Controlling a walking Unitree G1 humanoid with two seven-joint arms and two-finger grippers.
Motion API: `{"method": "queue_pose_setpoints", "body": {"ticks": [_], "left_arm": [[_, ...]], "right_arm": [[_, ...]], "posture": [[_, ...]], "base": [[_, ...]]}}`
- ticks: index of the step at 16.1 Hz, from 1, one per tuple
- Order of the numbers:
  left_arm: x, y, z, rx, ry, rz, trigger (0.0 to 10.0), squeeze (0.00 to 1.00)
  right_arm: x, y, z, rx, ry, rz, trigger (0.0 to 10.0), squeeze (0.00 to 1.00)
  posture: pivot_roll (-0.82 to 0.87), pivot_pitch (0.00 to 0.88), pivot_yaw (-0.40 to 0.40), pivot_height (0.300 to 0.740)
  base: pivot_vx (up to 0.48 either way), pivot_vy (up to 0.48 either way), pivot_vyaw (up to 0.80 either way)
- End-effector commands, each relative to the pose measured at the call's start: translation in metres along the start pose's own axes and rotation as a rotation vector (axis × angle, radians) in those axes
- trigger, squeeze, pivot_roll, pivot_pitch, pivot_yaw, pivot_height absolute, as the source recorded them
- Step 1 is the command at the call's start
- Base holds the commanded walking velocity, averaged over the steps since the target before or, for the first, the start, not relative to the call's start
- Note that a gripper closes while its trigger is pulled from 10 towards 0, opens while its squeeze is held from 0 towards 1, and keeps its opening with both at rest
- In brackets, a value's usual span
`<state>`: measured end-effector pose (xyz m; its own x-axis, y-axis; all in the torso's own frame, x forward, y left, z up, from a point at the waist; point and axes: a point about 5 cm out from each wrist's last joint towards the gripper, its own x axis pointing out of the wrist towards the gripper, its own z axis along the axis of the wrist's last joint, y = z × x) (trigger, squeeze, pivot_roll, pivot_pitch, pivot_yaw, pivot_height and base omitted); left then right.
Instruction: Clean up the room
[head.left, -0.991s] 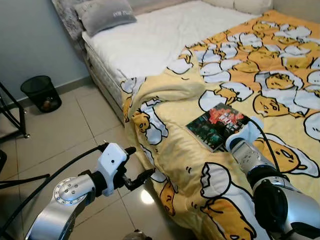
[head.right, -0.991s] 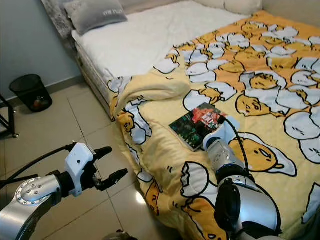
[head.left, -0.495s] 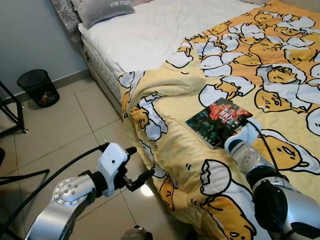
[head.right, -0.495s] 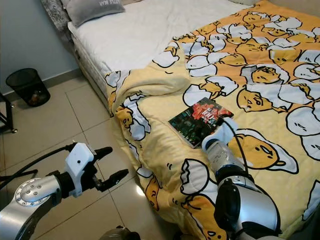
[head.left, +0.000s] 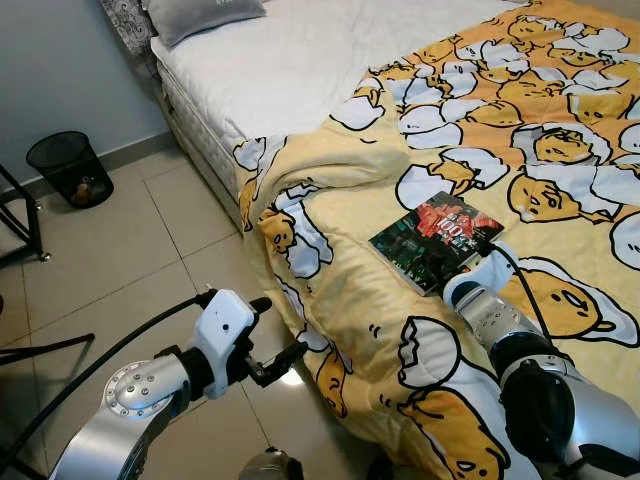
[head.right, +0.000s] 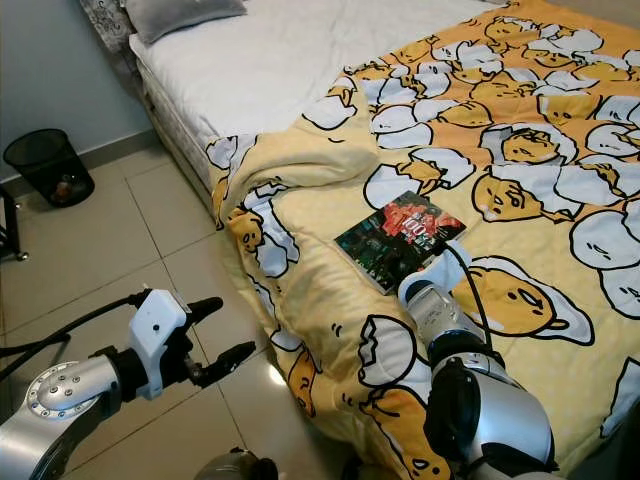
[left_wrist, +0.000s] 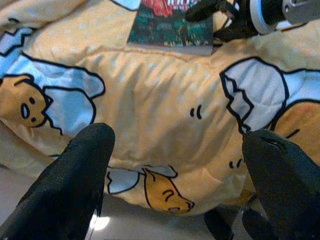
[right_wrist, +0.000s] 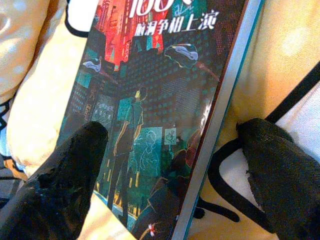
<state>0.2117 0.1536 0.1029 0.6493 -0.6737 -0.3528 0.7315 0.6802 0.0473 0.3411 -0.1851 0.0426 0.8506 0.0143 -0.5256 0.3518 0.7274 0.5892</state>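
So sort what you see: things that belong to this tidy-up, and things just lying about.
In the job:
- book on the yellow duvet
- right gripper, open, fingers astride the book's edge

Just about:
- left gripper, open over the floor
- black bin
- grey pillow

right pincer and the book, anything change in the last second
The whole view shifted, so the camera moved. The right pincer stays open at the book, one finger over the cover, one beside its edge. The book lies where it was on the duvet. The left pincer is unchanged.
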Motion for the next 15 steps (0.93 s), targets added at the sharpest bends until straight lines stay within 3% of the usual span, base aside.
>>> {"method": "queue_pose_setpoints", "body": {"ticks": [1,9,13,15], "left_arm": [[-0.006,0.0,0.0,0.011,0.016,-0.003,10.0,1.0],[-0.018,0.003,0.003,0.025,0.039,0.011,10.0,1.0],[-0.013,0.007,0.006,0.029,0.015,0.031,10.0,1.0],[-0.012,0.01,0.007,0.03,0.01,0.037,10.0,1.0]], "right_arm": [[-0.002,-0.011,-0.032,0.038,0.115,-0.05,10.0,0.0],[-0.001,0.002,-0.045,0.042,0.161,0.018,10.0,0.0],[0.002,0.031,-0.017,0.256,0.051,0.215,10.0,0.0],[0.002,0.038,-0.008,0.291,0.026,0.276,10.0,0.0]], "posture": [[0.15,0.186,0.084,0.74],[0.19,0.24,0.114,0.74],[0.16,0.193,0.093,0.74],[0.16,0.187,0.09,0.74]], "base": [[0.0,0.0,0.0],[0.0,0.0,0.0],[0.0,0.0,0.0],[0.0,0.0,0.0]]}}
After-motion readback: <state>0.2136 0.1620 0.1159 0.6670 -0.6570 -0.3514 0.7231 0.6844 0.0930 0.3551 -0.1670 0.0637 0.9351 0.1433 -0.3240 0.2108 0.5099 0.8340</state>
